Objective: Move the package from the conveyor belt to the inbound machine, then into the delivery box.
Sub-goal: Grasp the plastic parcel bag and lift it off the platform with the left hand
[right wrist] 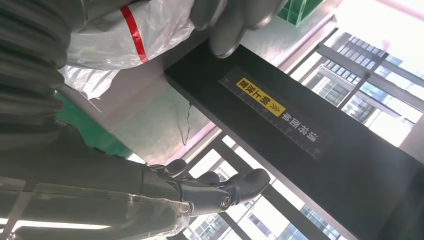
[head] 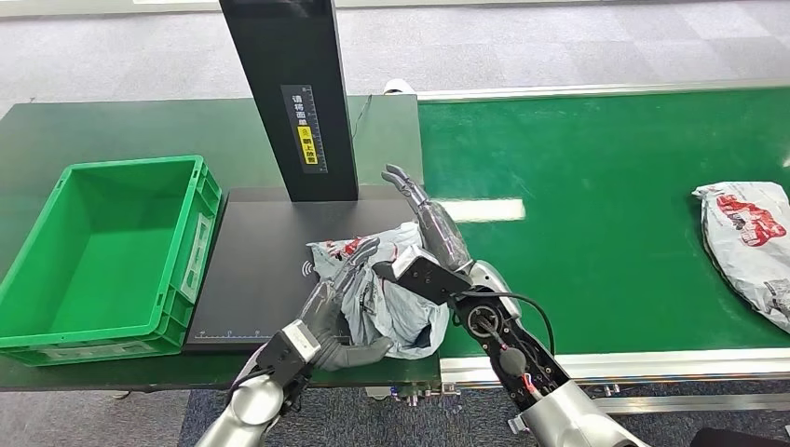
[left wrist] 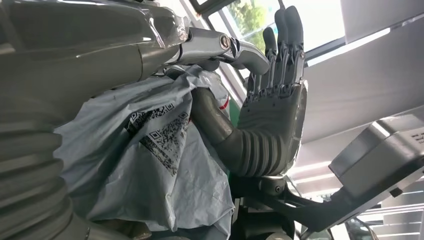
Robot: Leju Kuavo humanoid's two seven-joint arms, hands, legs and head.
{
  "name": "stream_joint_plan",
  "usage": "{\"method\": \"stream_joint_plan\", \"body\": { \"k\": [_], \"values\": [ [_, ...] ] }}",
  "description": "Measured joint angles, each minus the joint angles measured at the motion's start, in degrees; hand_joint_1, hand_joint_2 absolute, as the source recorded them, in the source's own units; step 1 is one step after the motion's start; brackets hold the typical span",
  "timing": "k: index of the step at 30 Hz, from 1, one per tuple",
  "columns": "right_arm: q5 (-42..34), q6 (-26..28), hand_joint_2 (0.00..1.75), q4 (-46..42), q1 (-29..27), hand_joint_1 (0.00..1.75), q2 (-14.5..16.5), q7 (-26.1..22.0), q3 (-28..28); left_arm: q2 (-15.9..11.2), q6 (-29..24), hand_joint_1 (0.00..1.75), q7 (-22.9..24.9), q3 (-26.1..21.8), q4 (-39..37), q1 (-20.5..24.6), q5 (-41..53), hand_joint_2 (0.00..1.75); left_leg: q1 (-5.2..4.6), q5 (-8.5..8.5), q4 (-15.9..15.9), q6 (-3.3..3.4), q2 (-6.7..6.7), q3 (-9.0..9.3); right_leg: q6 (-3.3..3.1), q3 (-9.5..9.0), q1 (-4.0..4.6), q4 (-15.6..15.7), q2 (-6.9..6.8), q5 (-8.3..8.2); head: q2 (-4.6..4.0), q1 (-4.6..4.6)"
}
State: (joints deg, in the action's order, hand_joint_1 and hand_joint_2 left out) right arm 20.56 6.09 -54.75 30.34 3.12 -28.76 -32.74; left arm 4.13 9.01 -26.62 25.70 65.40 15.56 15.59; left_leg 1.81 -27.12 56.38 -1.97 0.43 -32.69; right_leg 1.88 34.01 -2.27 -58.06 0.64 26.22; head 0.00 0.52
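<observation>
A crumpled grey plastic package (head: 396,312) with red print lies at the front right corner of the inbound machine's black platform (head: 261,261). My left hand (head: 335,303) grips it, fingers spread over its top and the thumb along its near edge. In the left wrist view the package (left wrist: 150,165) with its QR label bulges under my left hand (left wrist: 125,55). My right hand (head: 430,233) stands flat and open against the package's right side, fingers straight and pointing away from me. The same right hand (left wrist: 272,115) rises beyond the package. The green delivery box (head: 56,340) stands left of the platform.
The machine's black upright column (head: 293,93) rises at the back of the platform. The green conveyor belt (head: 596,233) runs on the right, with a second grey package (head: 750,237) near its right end. Dark table surface surrounds the box.
</observation>
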Motion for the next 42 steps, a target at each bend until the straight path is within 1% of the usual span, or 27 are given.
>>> {"method": "stream_joint_plan", "body": {
  "k": [5, 11, 13, 18, 24, 26, 29, 32, 37, 42],
  "values": [
    [1.03, -0.17, 1.75, -0.01, -0.31, 0.0, -0.47, 0.62, 0.28, -0.08, -0.01, 0.0, 1.41, 2.05, -3.37, 2.4, 3.88, 1.75, 0.0, 0.0, 0.01, 0.0, -0.05, 0.0, 0.0, -0.02, 0.0, 0.0, -0.04, 0.0, 0.0, 0.0],
    [1.96, 0.04, 1.75, -0.01, -1.81, 0.0, -1.69, 1.11, 1.44, -0.1, -6.44, 0.0, 4.31, 6.51, -9.18, 5.74, 13.86, 1.75, 0.0, 0.0, 0.01, 0.0, -0.07, -0.01, 0.0, -0.05, -0.01, 0.0, -0.07, 0.0, 0.0, 0.0],
    [2.09, 0.05, 1.75, -0.01, -2.38, 0.0, -2.07, 1.17, 1.81, -0.04, -7.63, 0.0, 4.76, 7.61, -11.15, 6.65, 16.21, 1.75, 0.0, 0.0, 0.01, 0.0, -0.07, -0.02, 0.0, -0.06, -0.01, 0.0, -0.07, 0.0, 0.0, -0.01],
    [2.27, 0.05, 1.75, -0.01, -3.46, 0.0, -2.68, 1.24, 2.49, 0.11, -8.37, 0.0, 4.88, 9.11, -14.13, 7.97, 17.6, 1.75, 0.0, 0.0, 0.0, 0.01, -0.08, -0.03, 0.0, -0.07, -0.01, 0.0, -0.07, 0.0, 0.0, 0.0],
    [2.43, 0.05, 1.75, -0.01, -3.91, 0.0, -2.75, 1.24, 2.85, 0.35, -8.8, 0.0, 5.26, 9.5, -15.58, 8.78, 18.08, 1.75, 0.0, 0.01, 0.0, 0.01, -0.09, -0.02, 0.0, -0.09, -0.01, -0.01, -0.08, 0.0, 0.0, 0.01],
    [2.51, 0.05, 1.75, -0.02, -3.98, 0.0, -2.71, 1.26, 2.84, 0.41, -11.23, 0.0, 6.99, 10.13, -16.06, 8.98, 20.86, 1.75, 0.0, 0.01, 0.0, 0.01, -0.09, -0.02, 0.0, -0.09, -0.01, -0.01, -0.09, 0.0, 0.0, 0.01],
    [2.67, 0.05, 1.75, -0.07, -4.08, 0.0, -2.67, 1.39, 2.77, 0.74, -15.84, 0.0, 10.9, 11.51, -17.35, 9.28, 26.81, 1.75, -0.01, 0.01, 0.0, 0.01, -0.13, -0.02, 0.01, -0.11, -0.01, -0.01, -0.13, 0.0, 0.0, 0.02],
    [2.91, 0.05, 1.75, -0.09, -4.35, 0.0, -2.69, 1.55, 2.77, 1.15, -17.94, 0.0, 12.67, 12.05, -18.72, 9.39, 30.01, 1.75, -0.01, 0.01, 0.0, 0.01, -0.14, -0.02, 0.01, -0.13, -0.01, 0.0, -0.15, 0.0, 0.0, 0.02],
    [2.94, 0.23, 1.75, -0.1, -5.08, 0.0, -2.84, 1.34, 3.03, 1.69, -18.15, 0.0, 13.15, 12.05, -20.26, 9.39, 32.35, 1.75, -0.01, 0.01, 0.0, 0.01, -0.16, -0.02, 0.01, -0.16, -0.01, 0.0, -0.18, 0.0, 0.0, 0.0],
    [2.39, 0.51, 1.75, -0.51, -5.89, 0.0, -3.37, 0.15, 3.43, 2.11, -17.16, 0.0, 13.21, 11.76, -21.16, 9.39, 33.73, 1.75, -0.01, 0.01, 0.0, 0.02, -0.26, -0.03, 0.01, -0.2, -0.01, 0.0, -0.27, 0.0, 0.0, 0.01]
  ]
}}
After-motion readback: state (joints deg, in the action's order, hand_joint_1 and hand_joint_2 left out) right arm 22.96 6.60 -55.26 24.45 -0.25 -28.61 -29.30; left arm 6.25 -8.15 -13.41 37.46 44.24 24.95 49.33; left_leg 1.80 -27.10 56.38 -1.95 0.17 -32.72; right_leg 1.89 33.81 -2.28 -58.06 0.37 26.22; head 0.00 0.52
